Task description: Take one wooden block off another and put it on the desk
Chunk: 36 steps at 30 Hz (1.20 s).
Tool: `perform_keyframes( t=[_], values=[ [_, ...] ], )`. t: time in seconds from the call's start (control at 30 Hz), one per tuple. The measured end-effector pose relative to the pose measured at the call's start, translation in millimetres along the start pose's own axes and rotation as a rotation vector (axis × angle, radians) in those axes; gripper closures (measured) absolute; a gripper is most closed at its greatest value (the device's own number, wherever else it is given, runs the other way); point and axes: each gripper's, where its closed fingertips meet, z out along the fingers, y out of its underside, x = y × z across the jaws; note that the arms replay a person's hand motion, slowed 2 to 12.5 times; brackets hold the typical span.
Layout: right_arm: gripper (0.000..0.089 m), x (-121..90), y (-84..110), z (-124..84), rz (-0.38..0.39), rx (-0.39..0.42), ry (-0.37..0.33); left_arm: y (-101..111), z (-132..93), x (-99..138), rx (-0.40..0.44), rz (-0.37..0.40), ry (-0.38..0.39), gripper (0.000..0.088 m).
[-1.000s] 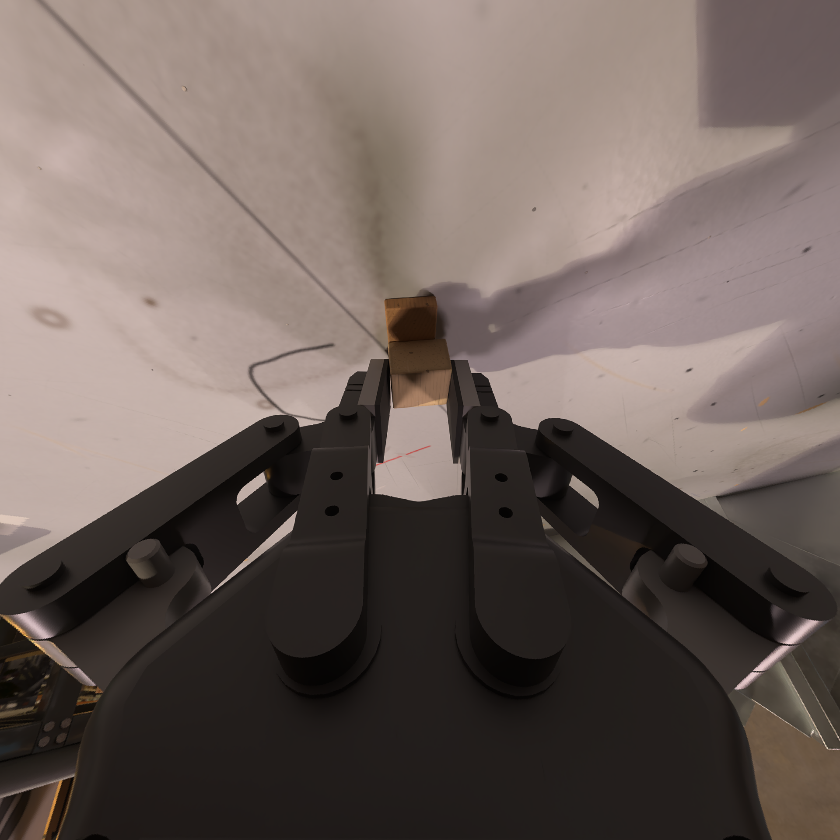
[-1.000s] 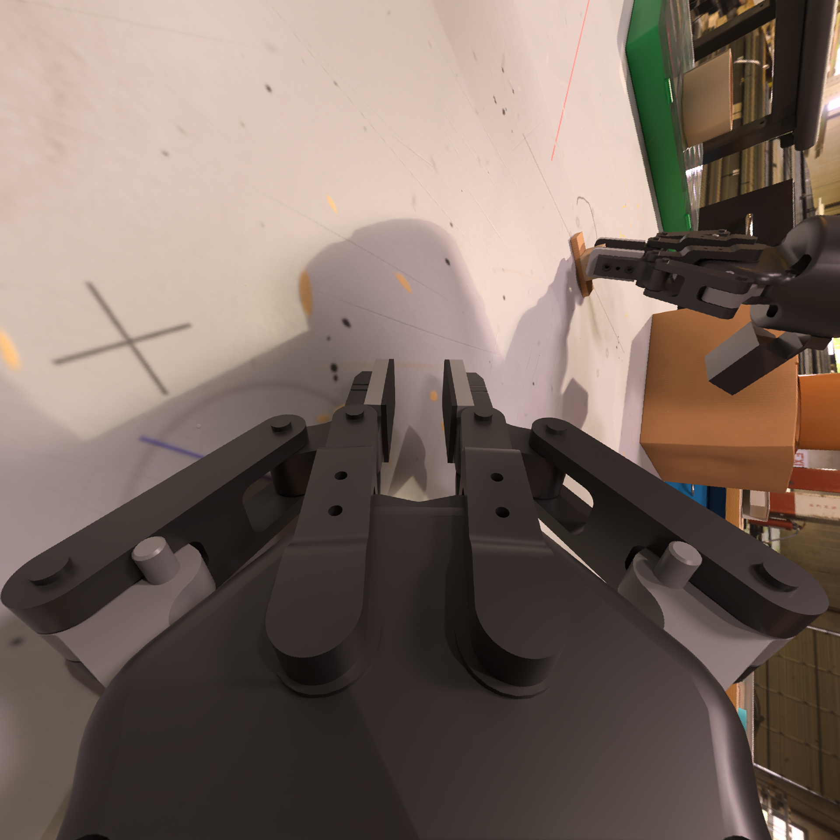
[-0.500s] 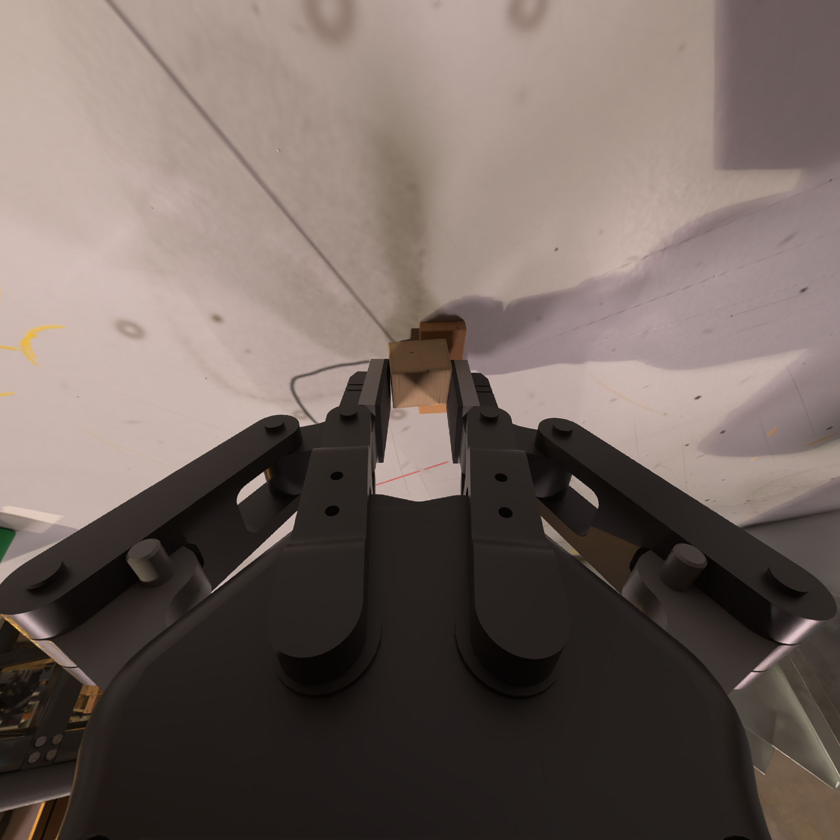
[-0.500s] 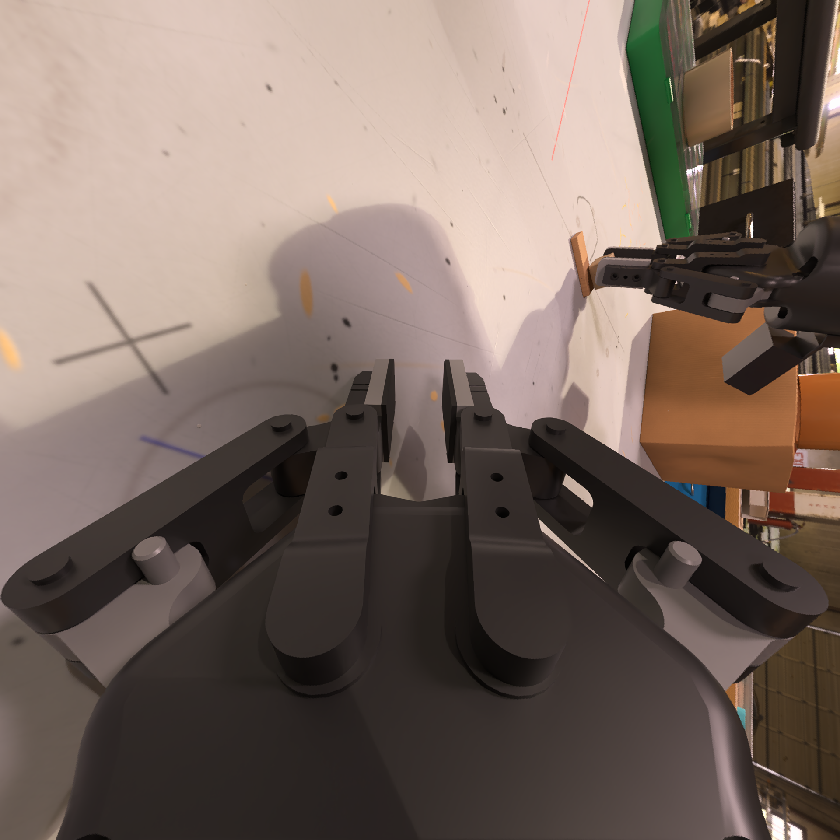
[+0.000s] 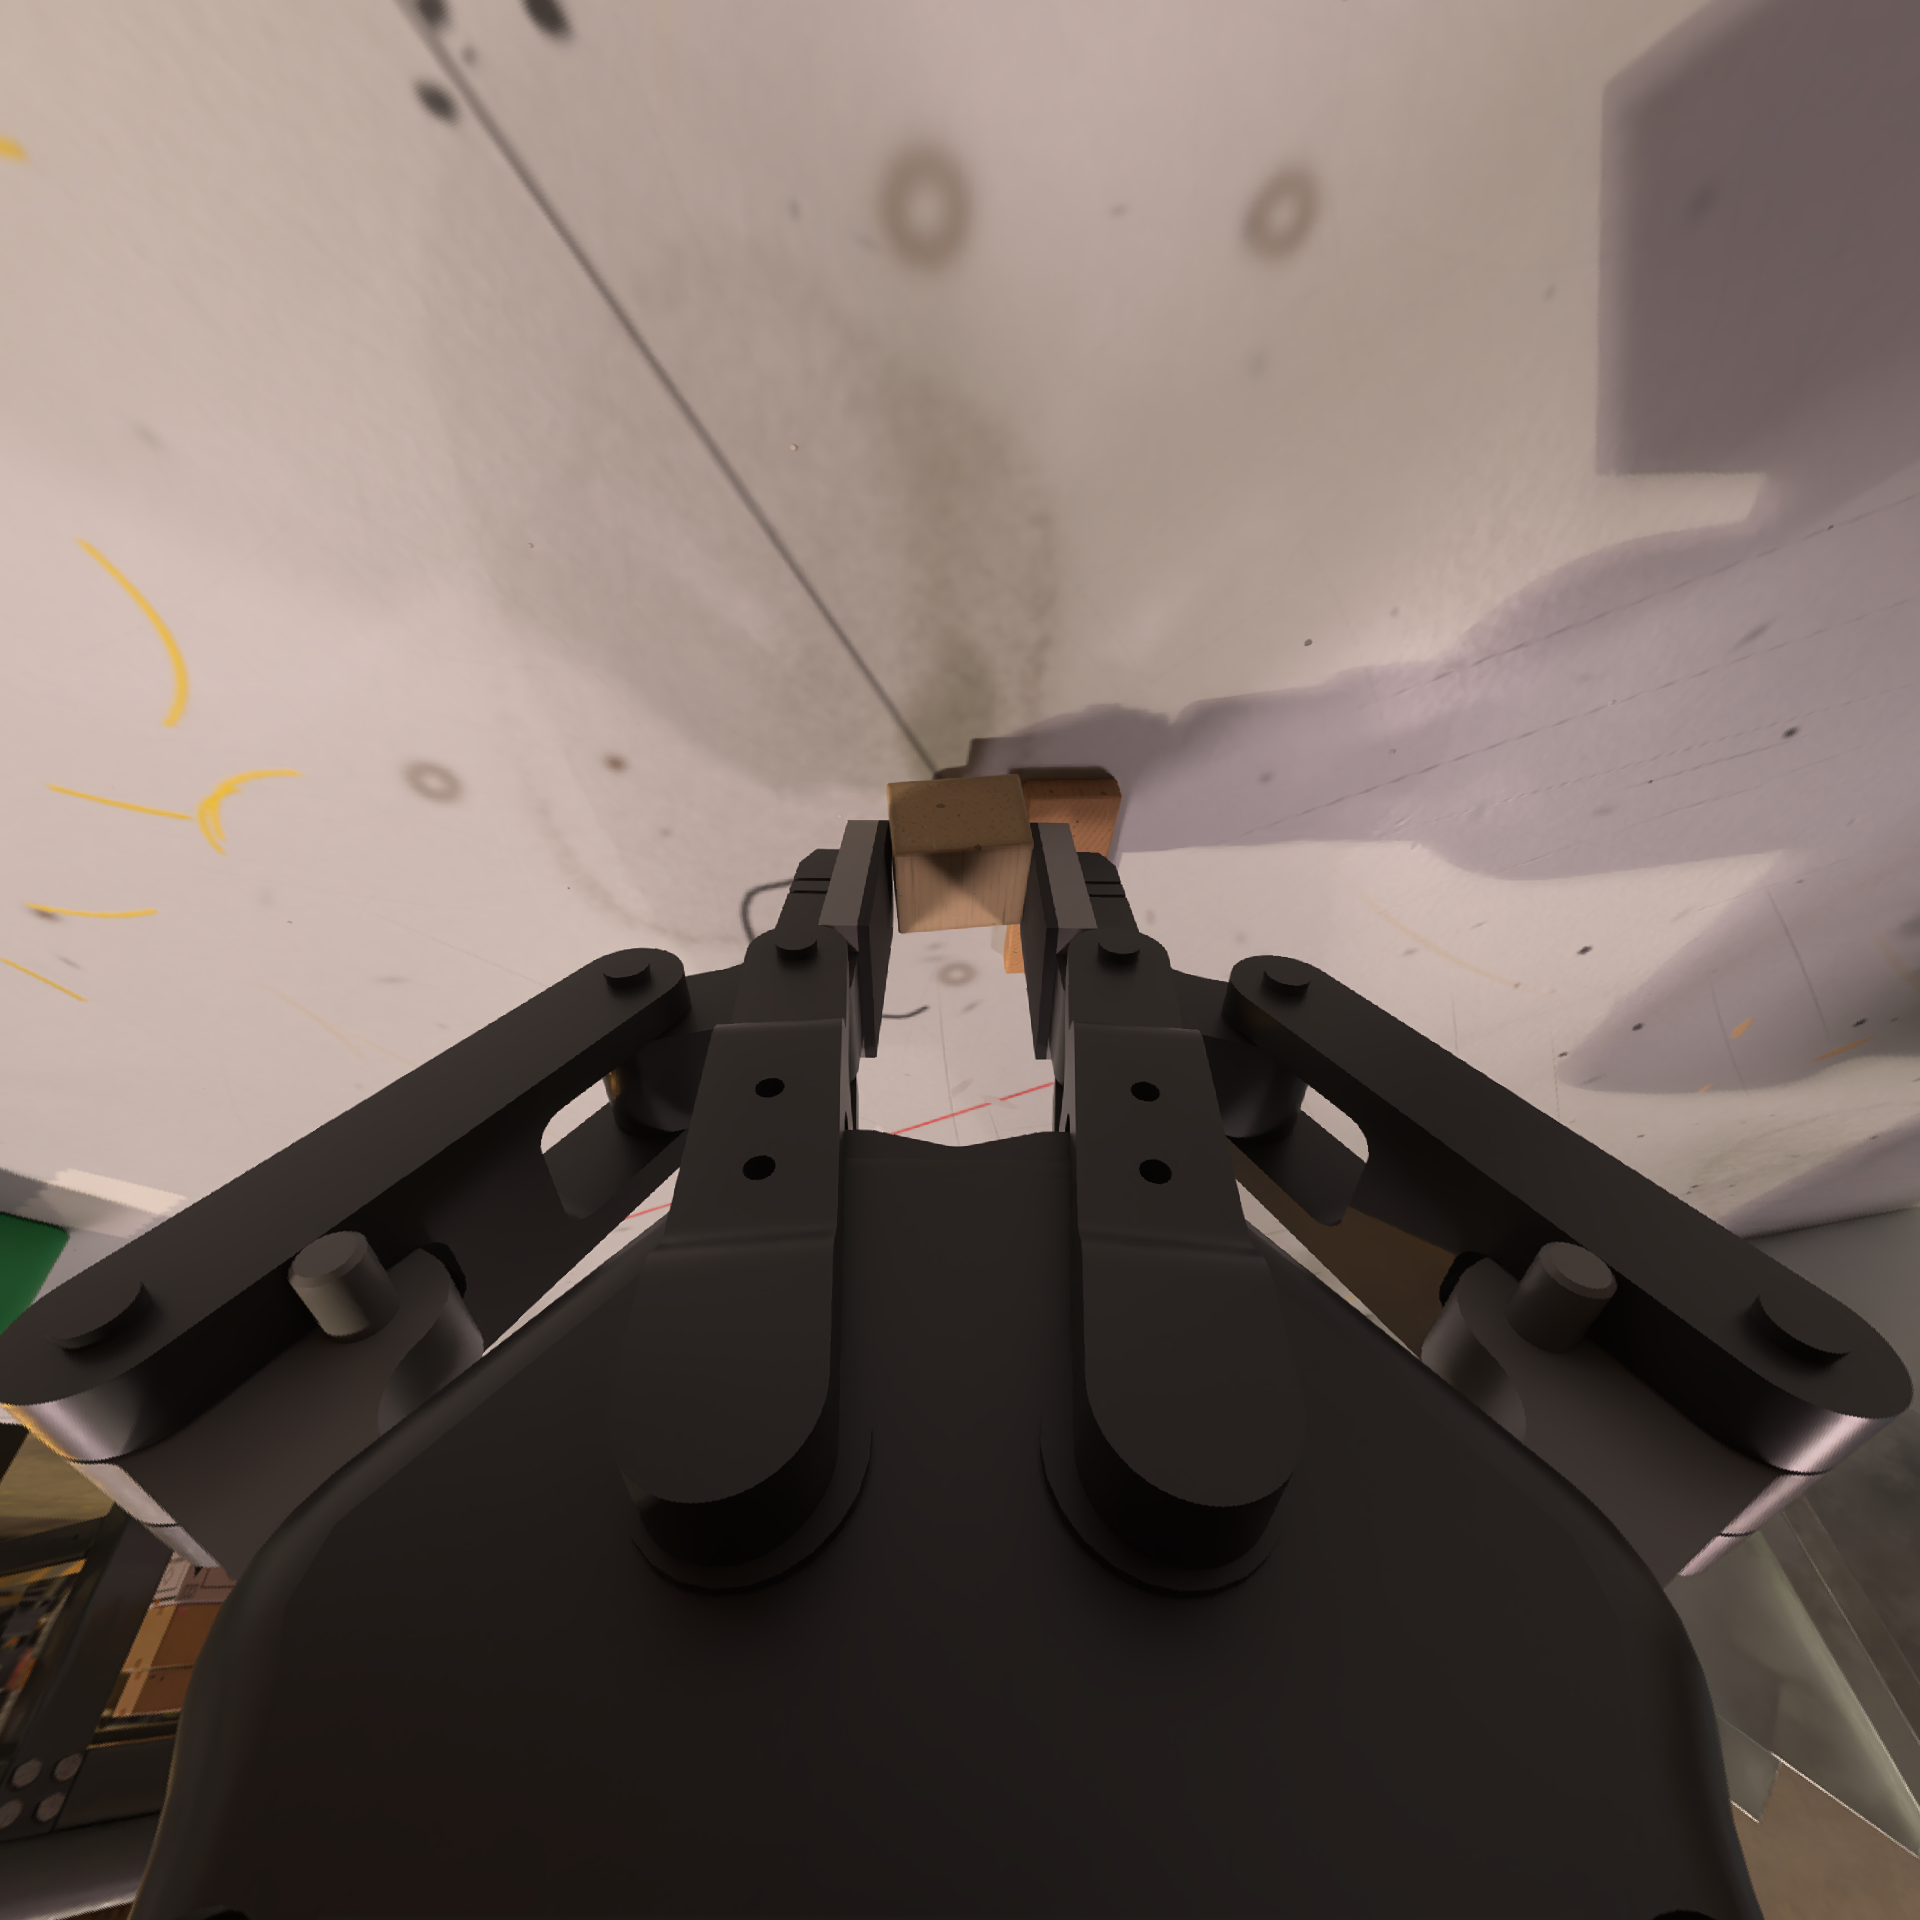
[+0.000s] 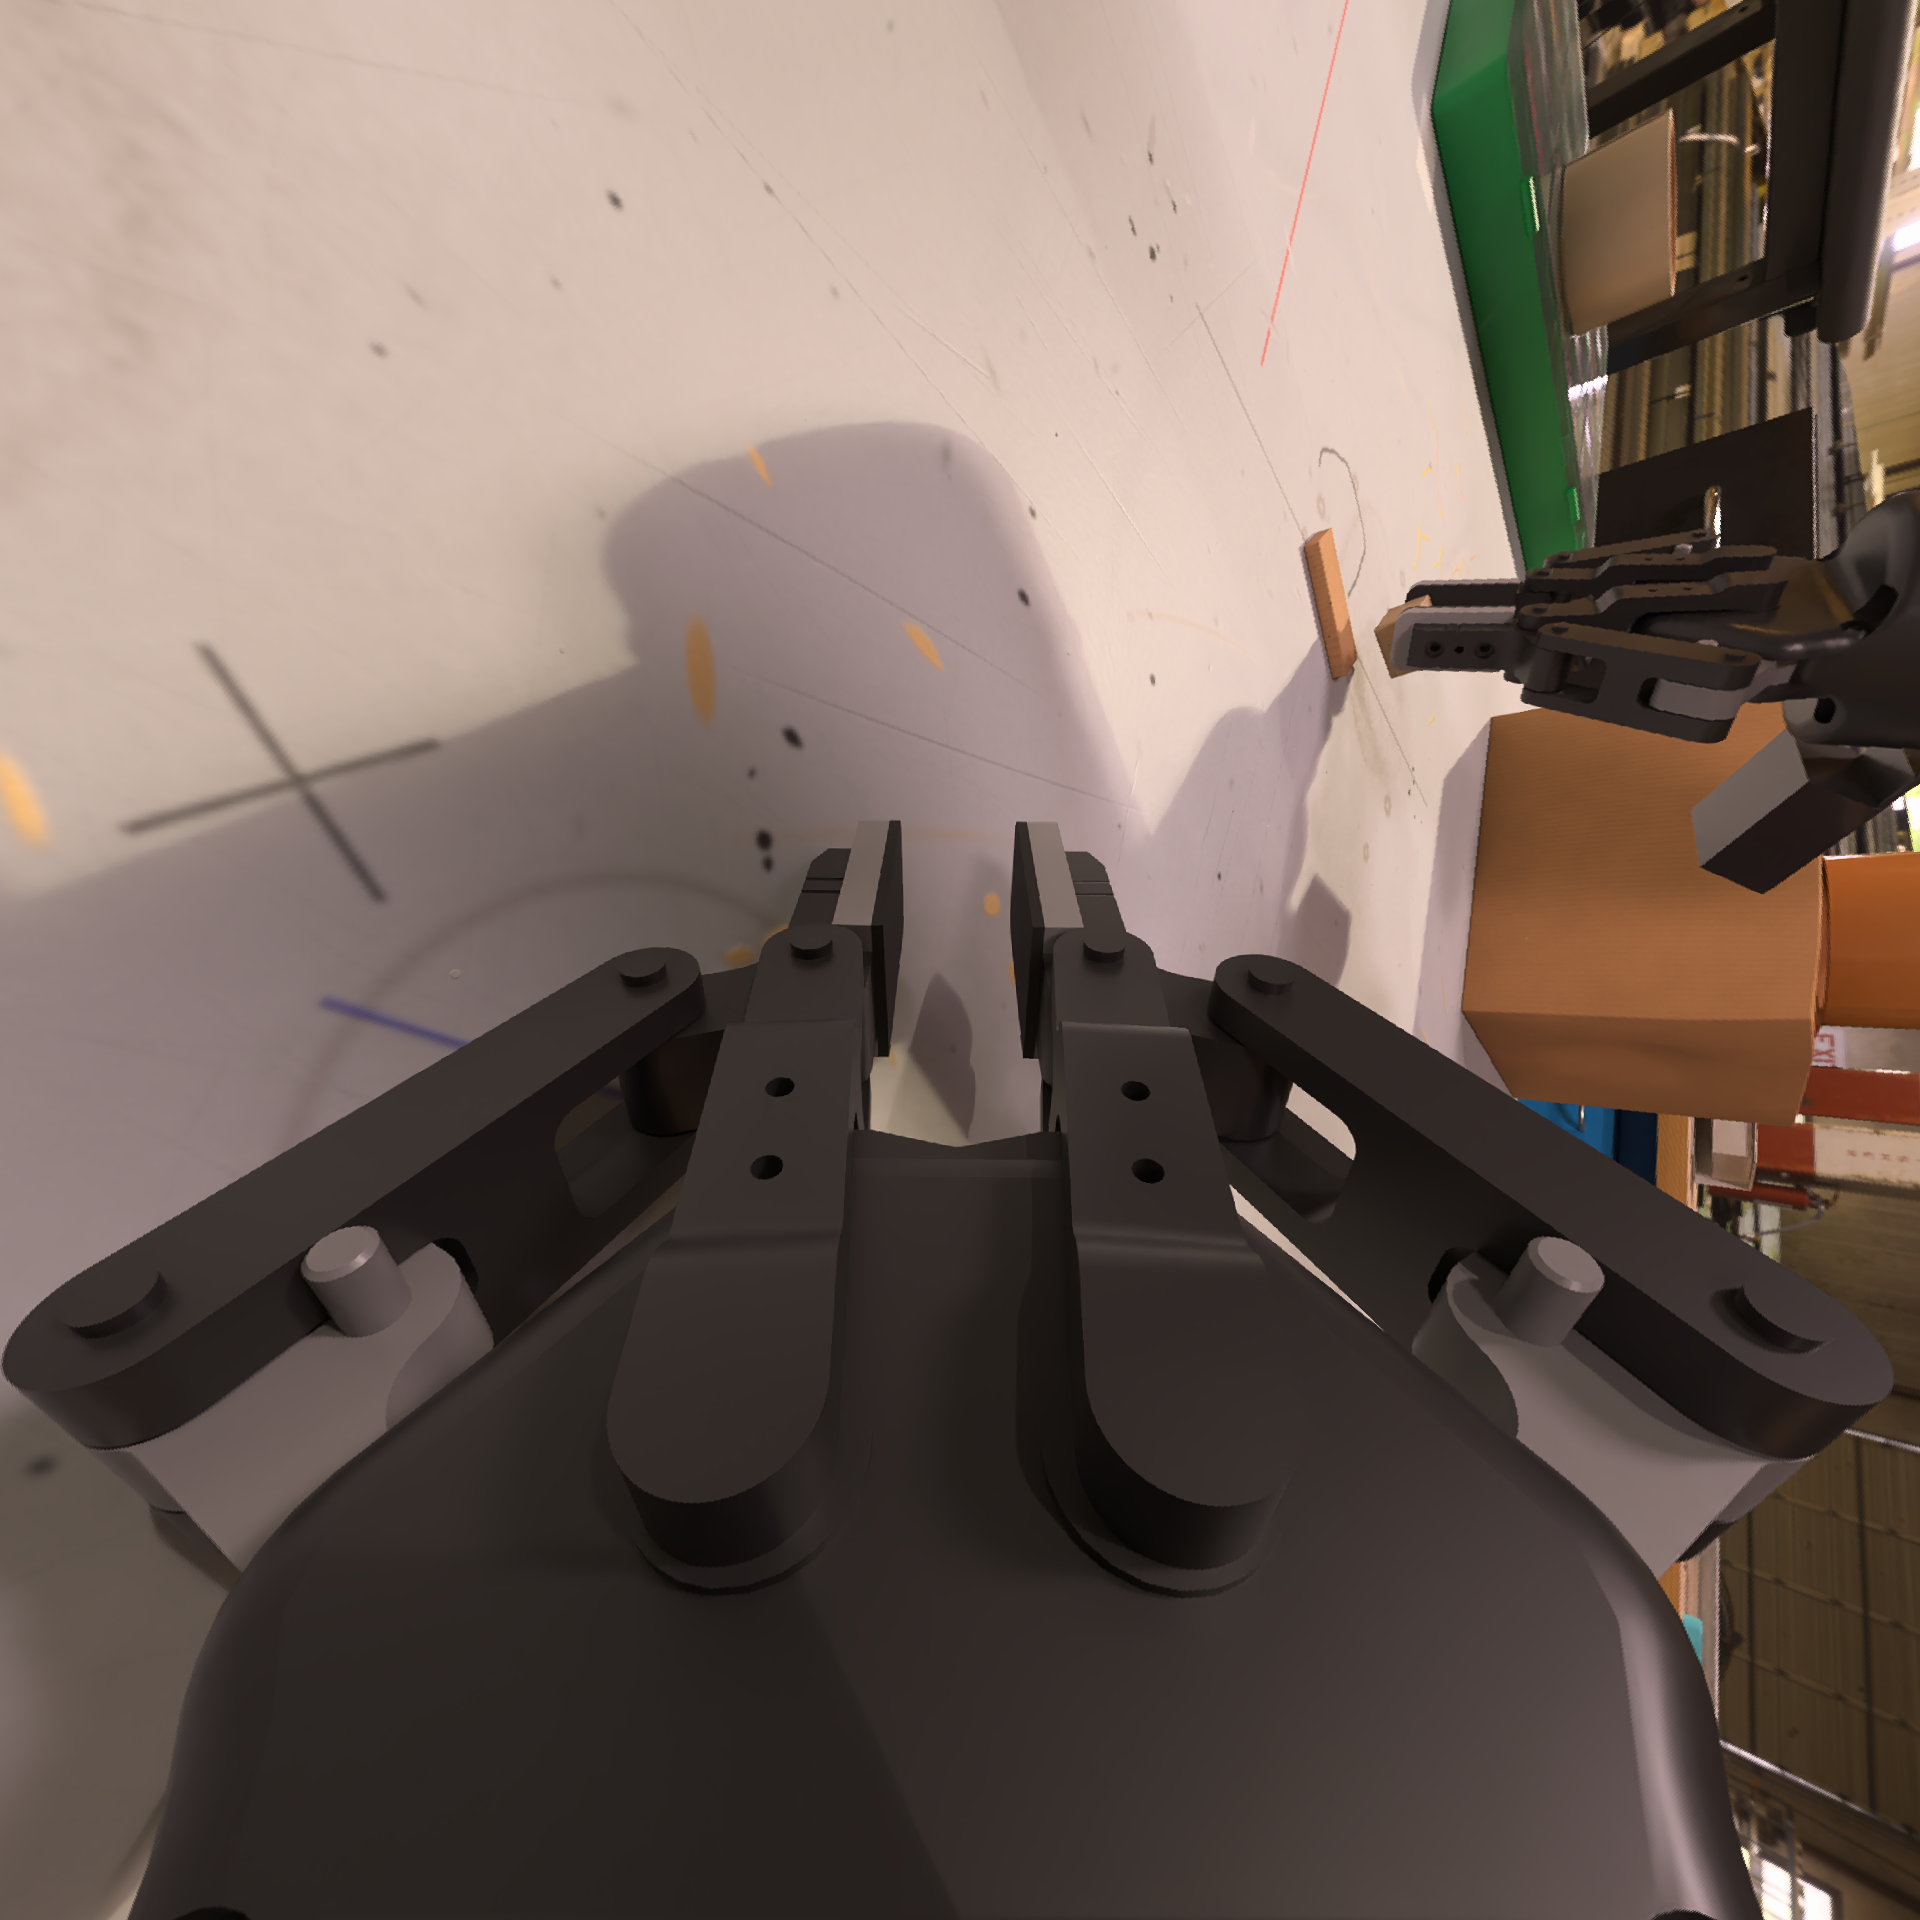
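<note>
Compared with the frame a second earlier, your left gripper had carried the pale wooden block up and off the darker block. Back then the two sat stacked in line, the dark one directly beyond the pale one. At this moment the dark block showed at about 2 to 3 o'clock from the held one, mostly hidden behind the right finger. More of the desk marks had come into the left wrist view too, with yellow scribbles at 9 o'clock.

The left fingers stood narrow, clamped on the pale block's two side faces. That block was near cubic, so you had no real long axis to read. Its end-grain face pointed back toward the camera, and its top face tilted up toward 12 o'clock.

From the right wrist view, the dark block lay on the desk at 2 o'clock, seen edge-on as a thin slab. The left gripper hung just beside it and clear of the surface. The held block was not readable from there.

Your right gripper had not shifted across the frames. Its fingers were partly closed, a narrow gap between them, holding nothing. A brown cardboard box sat at 3 o'clock.
</note>
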Motion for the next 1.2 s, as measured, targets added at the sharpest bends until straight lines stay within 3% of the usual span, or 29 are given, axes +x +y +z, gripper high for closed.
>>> perform_keyframes(
  t=[0.73,1.2],
  values=[
    [0.0702,0,0.2,0,0.003,0.000,-0.001,1,-9,-12,0.030,-0.048,0.038,0.0654],
    [0.0703,0,0.2,0,0.001,0.000,-0.001,10,-19,-12,0.044,-0.028,0.029,0.0654]
  ],
)
